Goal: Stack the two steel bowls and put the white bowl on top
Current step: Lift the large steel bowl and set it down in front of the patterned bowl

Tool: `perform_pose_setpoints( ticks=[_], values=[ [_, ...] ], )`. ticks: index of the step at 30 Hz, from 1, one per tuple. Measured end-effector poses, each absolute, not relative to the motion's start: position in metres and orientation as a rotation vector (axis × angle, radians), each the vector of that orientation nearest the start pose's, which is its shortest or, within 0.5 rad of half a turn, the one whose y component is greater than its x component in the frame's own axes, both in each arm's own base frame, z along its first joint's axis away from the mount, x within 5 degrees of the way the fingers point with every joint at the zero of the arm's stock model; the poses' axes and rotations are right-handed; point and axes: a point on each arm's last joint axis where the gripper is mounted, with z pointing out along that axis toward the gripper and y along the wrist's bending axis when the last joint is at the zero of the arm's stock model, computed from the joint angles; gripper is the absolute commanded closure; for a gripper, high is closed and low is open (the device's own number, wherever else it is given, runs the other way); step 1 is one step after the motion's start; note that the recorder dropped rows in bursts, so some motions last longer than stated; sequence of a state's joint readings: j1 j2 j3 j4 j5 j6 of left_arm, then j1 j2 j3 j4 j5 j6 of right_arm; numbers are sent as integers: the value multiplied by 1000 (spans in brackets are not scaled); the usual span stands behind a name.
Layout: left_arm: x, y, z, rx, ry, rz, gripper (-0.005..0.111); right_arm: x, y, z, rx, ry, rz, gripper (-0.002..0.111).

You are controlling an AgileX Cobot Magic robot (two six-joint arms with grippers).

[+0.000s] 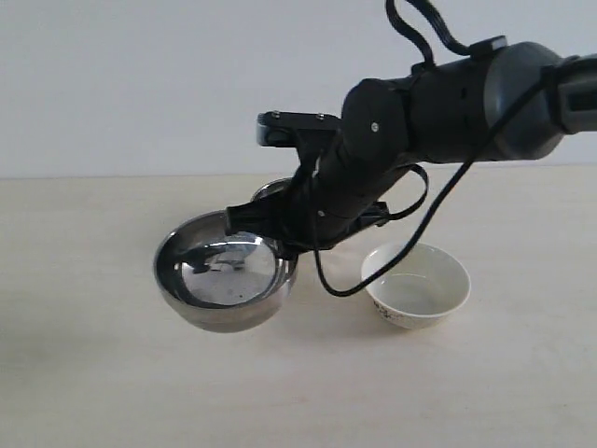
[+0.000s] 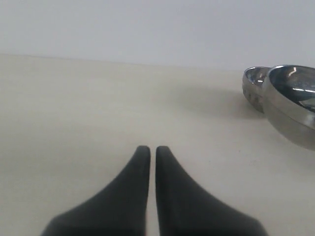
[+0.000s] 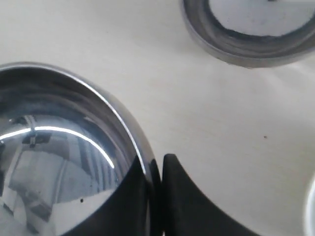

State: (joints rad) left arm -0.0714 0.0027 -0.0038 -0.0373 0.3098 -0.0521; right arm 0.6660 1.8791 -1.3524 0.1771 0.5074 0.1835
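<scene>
In the exterior view my right gripper [image 1: 285, 248] reaches across the middle and is shut on the right rim of the wide plain steel bowl [image 1: 222, 273], which hangs tilted a little above the table. The right wrist view shows one finger inside that wide bowl [image 3: 59, 147] and one outside, where the right gripper [image 3: 157, 164] pinches the rim. The smaller steel bowl [image 1: 273, 189] peeks out behind the arm and stands on the table [image 3: 248, 34]. The white bowl [image 1: 416, 285] sits upright to the right. My left gripper [image 2: 153, 150] is shut on nothing, with both steel bowls [image 2: 290, 101] far off.
The pale wooden table [image 1: 93, 373] runs back to a plain white wall. A black cable [image 1: 420, 233] loops down from the right arm in front of the white bowl's left rim. Only a sliver of the white bowl's rim [image 3: 311, 206] shows in the right wrist view.
</scene>
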Motion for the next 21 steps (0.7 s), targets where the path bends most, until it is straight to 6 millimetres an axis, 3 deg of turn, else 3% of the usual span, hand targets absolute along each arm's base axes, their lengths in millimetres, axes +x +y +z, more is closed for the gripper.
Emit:
perform_pose_setpoints(
  ticks=[6,14,21],
  values=[
    [54,-5,186,-6,1794,-124,103,325,238,212,-438,2571,456,108],
    [54,-5,186,-6,1794,-124,103,327,236,213,-449,2558,451,108],
    [54,-5,186,-6,1794,-124,103,334,240,182,-451,2607,430,108]
  ],
)
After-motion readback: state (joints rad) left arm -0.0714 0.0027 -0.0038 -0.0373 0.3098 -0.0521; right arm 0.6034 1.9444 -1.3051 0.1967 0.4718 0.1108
